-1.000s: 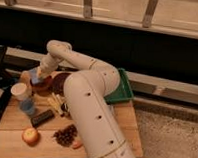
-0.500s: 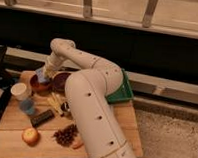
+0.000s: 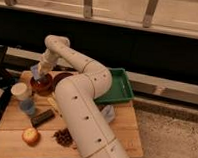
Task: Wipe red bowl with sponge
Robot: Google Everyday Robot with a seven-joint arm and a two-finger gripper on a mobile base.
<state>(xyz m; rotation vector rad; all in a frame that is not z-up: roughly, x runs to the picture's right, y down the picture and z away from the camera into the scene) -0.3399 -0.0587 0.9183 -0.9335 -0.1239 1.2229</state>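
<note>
The red bowl (image 3: 42, 85) sits on the wooden table (image 3: 12, 120) at the back left, next to a darker maroon bowl (image 3: 63, 77). My arm reaches up over the table and bends down to the red bowl. My gripper (image 3: 39, 73) is at the bowl's far left rim, shut on the light-blue sponge (image 3: 35, 69). The sponge is held at the rim of the bowl. My arm hides much of the table's middle.
A white cup (image 3: 21, 91) and a blue translucent cup (image 3: 27, 107) stand left of the bowl. A dark bar (image 3: 43, 117), a round orange item (image 3: 30, 135) and a brown cluster (image 3: 64, 137) lie in front. A green tray (image 3: 118, 87) is at the right.
My gripper with the sponge shifted slightly right over the red bowl and back to its left rim. The bowl and the other things stayed in place.
</note>
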